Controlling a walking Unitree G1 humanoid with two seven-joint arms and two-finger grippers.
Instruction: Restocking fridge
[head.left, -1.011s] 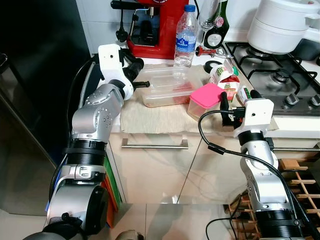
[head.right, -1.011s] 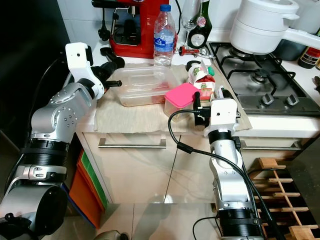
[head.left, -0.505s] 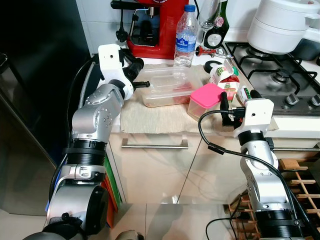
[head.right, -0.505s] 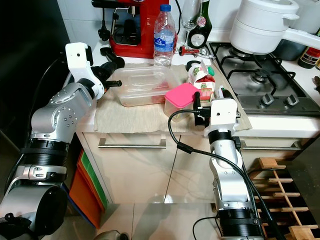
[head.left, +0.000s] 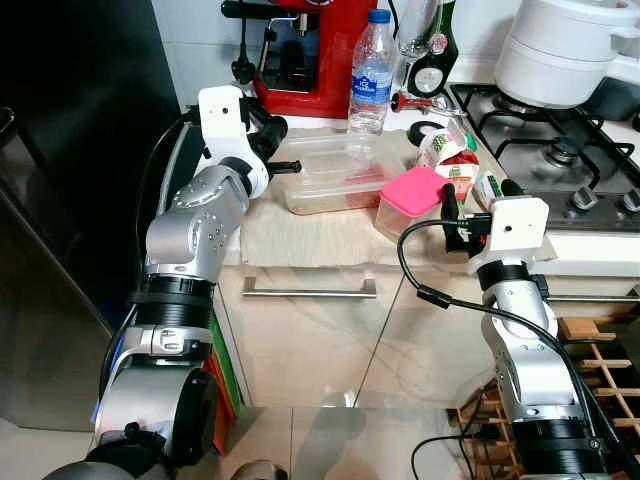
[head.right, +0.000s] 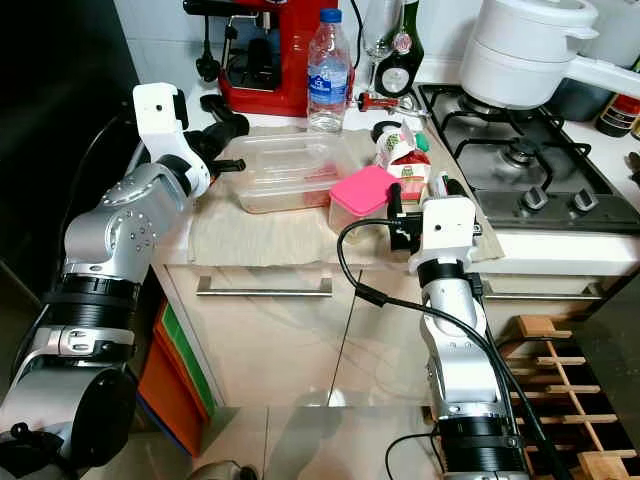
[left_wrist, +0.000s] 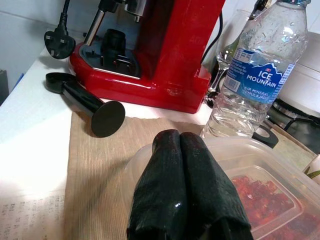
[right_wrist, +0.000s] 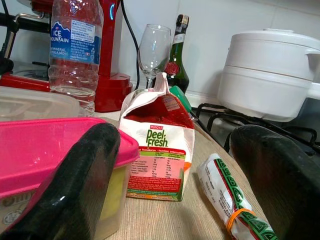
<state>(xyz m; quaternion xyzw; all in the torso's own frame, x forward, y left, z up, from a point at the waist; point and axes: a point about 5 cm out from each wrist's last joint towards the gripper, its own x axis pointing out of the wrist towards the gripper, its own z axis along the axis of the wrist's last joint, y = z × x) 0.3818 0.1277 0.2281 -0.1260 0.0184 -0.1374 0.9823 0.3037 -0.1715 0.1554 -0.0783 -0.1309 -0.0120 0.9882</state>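
Note:
A clear plastic container (head.left: 335, 175) with red food inside lies on a beige mat (head.left: 300, 235) on the counter. My left gripper (head.left: 285, 167) is shut, its tips at the container's left rim (left_wrist: 250, 150), with nothing between the fingers (left_wrist: 170, 190). A pink-lidded container (head.left: 413, 198) stands to the right of the clear one. Behind it are a Peel Fresh carton (right_wrist: 160, 150) and a green-printed wrapped roll (right_wrist: 227, 200). My right gripper (head.left: 476, 192) is open at the counter's front edge, one finger beside the pink container, the other by the roll. A water bottle (head.left: 371, 72) stands behind the clear container.
A red coffee machine (head.left: 305, 55) and a black portafilter (left_wrist: 87, 102) sit at the back left. A wine glass (right_wrist: 153, 50), a dark bottle (right_wrist: 177, 55) and a white pot (head.left: 565, 50) on the gas hob are at the back right. The dark fridge (head.left: 80, 150) is at left, a wooden rack (head.left: 600, 375) low right.

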